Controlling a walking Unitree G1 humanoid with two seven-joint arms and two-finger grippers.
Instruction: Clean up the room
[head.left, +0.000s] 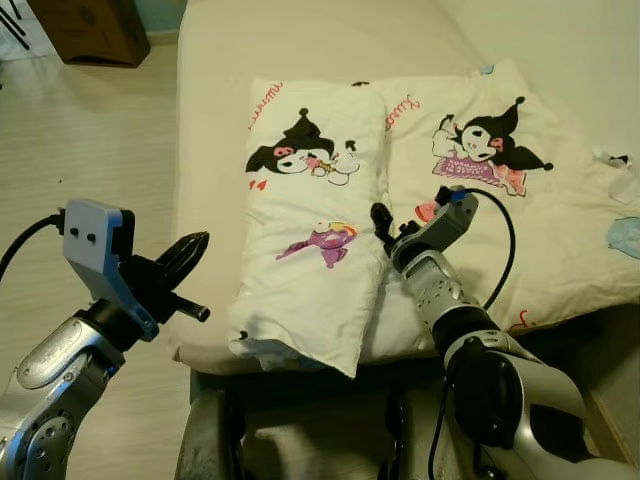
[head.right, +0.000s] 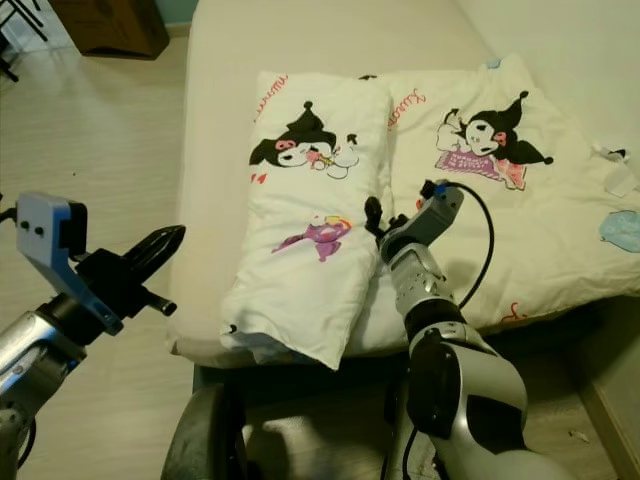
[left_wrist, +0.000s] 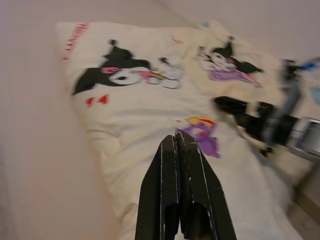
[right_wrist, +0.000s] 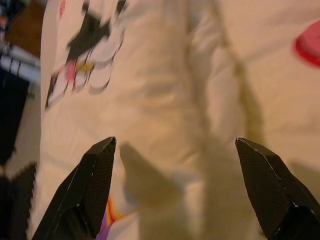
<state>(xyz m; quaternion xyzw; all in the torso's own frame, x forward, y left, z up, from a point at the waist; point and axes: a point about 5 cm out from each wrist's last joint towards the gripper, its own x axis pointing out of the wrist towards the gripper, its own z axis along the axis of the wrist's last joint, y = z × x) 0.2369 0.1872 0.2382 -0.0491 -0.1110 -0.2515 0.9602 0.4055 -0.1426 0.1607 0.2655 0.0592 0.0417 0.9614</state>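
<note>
Right gripper (right_wrist: 175, 165) spread over folded blanket, lengthwise up bed (head.left: 215, 80).

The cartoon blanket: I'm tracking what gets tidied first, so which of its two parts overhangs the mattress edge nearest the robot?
The left, folded part, the narrower one; its lower corner hangs past the mattress edge. The right part lies flatter.

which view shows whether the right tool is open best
The right wrist view: it looks along the right tool, with both black fingers spread wide apart over the folded blanket. In the eye views that tool is small and seen from behind at the blanket's edge, its gap hard to judge. The left wrist view shows it blurred.
</note>
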